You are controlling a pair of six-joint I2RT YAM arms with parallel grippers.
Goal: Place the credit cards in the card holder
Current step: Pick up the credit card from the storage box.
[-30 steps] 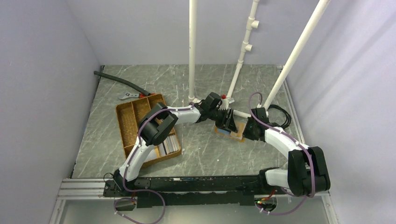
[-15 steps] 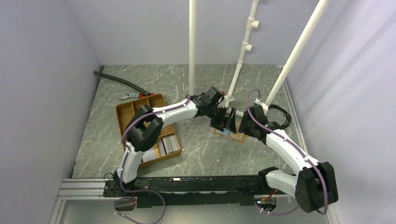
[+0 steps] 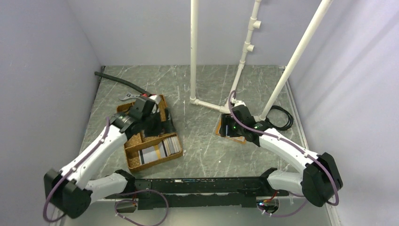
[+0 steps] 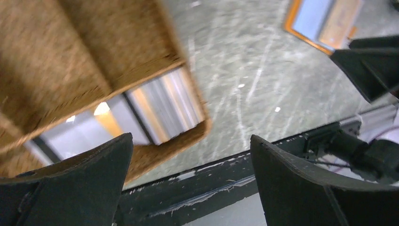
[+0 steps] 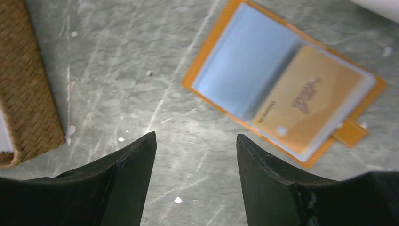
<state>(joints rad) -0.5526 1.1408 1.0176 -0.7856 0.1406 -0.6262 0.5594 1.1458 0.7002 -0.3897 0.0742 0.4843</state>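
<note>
The orange card holder lies open on the table with a light blue card and a tan card in its sleeves. My right gripper hangs open just near-left of it with nothing between its fingers, and from above the right gripper covers most of the card holder. More credit cards lie in the near section of the woven tray. My left gripper is wide open and empty above those credit cards, far from the card holder.
White pipe posts rise behind the holder, with a pipe foot on the table. A black hose and a metal tool lie at the back left. A black cable coils at the right. The black base rail runs along the front.
My left arm has swung away from the card holder, back left to over the woven tray. Both grippers have opened. The right gripper has shifted left over the holder.
</note>
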